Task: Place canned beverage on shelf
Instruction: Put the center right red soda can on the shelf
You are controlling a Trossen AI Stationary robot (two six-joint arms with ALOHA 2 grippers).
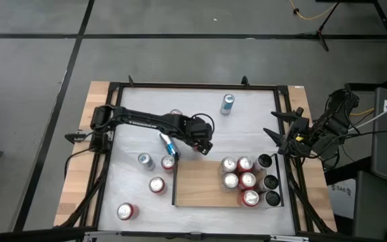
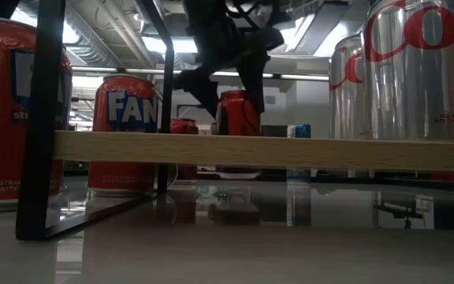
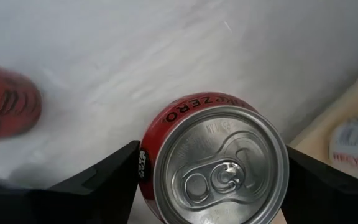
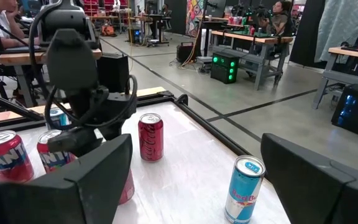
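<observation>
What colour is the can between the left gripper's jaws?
Red, with a silver top; the can shows best in the left wrist view.

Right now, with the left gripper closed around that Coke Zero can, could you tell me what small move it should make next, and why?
Probably carry the Coke Zero can on to the shelf's bare board with the left gripper. The can is held off the white table between its two fingers, with no gap showing on either side, so it can be carried now. The shelf has bare board beside it. The right gripper waits at the table's edge.
</observation>
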